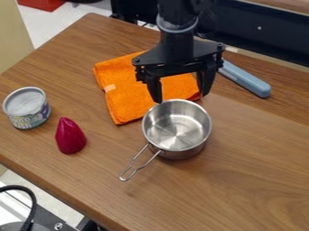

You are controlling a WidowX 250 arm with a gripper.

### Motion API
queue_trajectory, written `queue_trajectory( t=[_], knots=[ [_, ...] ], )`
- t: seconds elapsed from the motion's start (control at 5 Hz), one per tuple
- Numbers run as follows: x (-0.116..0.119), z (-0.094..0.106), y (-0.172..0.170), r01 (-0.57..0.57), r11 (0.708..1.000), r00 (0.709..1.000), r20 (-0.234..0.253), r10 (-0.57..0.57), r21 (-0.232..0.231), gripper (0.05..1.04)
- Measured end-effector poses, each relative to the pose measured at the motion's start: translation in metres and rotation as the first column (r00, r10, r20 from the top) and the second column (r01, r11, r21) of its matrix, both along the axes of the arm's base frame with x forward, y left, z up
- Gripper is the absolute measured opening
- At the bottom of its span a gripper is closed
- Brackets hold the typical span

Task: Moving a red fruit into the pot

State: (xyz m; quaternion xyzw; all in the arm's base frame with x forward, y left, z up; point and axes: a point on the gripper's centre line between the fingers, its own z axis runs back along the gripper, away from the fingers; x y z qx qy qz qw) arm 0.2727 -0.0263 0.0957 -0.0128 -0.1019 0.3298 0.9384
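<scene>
Plainly released, the gripper (181,97) hangs down with its two fingers spread apart, its tips by the far rim of the metal pot (179,128); how high they are above the desk (253,153), and whether either touches the rim, is hard to judge. The arm (177,31) comes in from above, its upper part cut off by the view's top edge.

The red fruit (70,136), cone-shaped and pointed at its far end, is on the desk toward the near edge, apart from the pot and outside it. Its underside is hidden, so whether it stands upright or lies tilted cannot be told. Just beside it, nearer the left edge, stands a can (27,108) with part of its label turned away.

The pot sits open side up, its wire handle (136,167) pointing toward the near edge. Beyond it is a folded orange cloth (124,97), partly covered by the gripper and the pot's rim; whether pot and cloth touch cannot be made out. Toward the far edge lies a light-blue thing (247,80), long and rounded at its visible end, its other end hidden behind the gripper. Past the desk's near edge, a black cable (30,203) is cut off by the view's border.
</scene>
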Motion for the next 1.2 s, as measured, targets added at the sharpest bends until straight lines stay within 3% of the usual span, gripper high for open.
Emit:
queue_trajectory(
  t=[0.2, 0.4, 0.6, 0.8, 1.0, 1.2],
  knots=[
    [-0.006, -0.008, 0.001, 0.002, 1.0, 0.999, -0.032, -0.002, 0.006, 0.997],
    [-0.024, -0.005, 0.014, 0.06, 0.997, 0.996, -0.073, -0.056, 0.05, 0.997],
    [-0.04, 0.0, 0.036, 0.12, 0.992, 0.989, -0.089, -0.117, 0.032, 0.997],
    [-0.058, -0.006, 0.064, 0.191, 0.981, 0.98, -0.057, -0.189, 0.036, 0.997],
    [-0.078, -0.016, 0.092, 0.25, 0.964, 0.966, 0.046, -0.255, 0.086, 0.997],
    [-0.093, -0.025, 0.111, 0.33, 0.937, 0.936, 0.093, -0.341, 0.112, 0.997]
  ],
)
